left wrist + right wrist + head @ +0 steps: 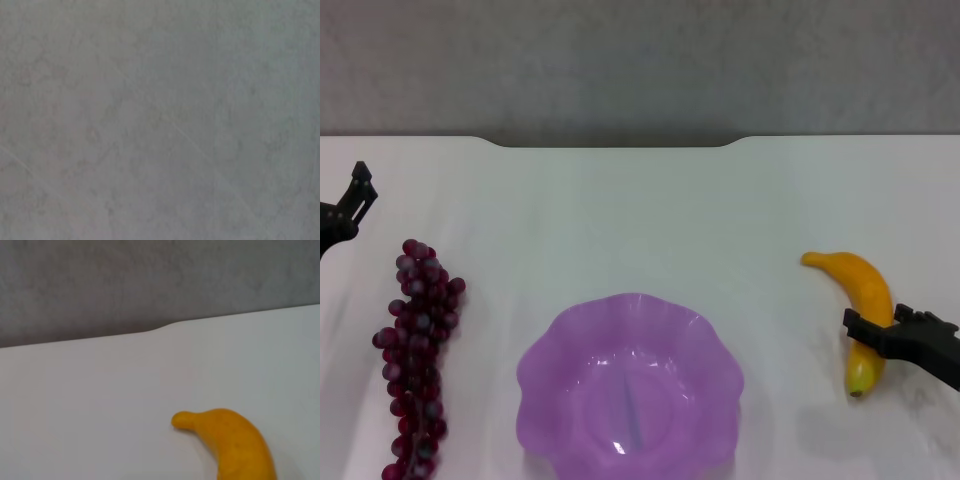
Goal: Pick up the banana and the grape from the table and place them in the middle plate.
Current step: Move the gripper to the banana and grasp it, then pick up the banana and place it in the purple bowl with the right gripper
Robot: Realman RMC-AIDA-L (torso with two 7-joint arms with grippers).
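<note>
- Fruit pieces number two: one banana (861,297) and one grape (416,350) bunch, both lying on the table (620,210), neither inside the dish.
- Banana is lying on the right side of the tabletop, well apart from the plate, its curved body running from a far narrow end toward a greenish near tip; the right wrist view is showing its far end (225,440) on the white surface.
- Grape bunch is stretching lengthwise along the left side, dark red-purple berries with a frosty sheen, just beside the plate's left edge but apart from it.
- One middle plate (550,350), translucent light purple with a scalloped rim, is sitting at the near centre between the two fruits, holding nothing.
- Right gripper (880,335) is hovering across the lower part of the banana, reaching in from the right edge; its fingers are spread.
- Left gripper (355,195) is sitting at the far left edge, beyond the grape bunch and apart from it; its finger state cannot be told.
</note>
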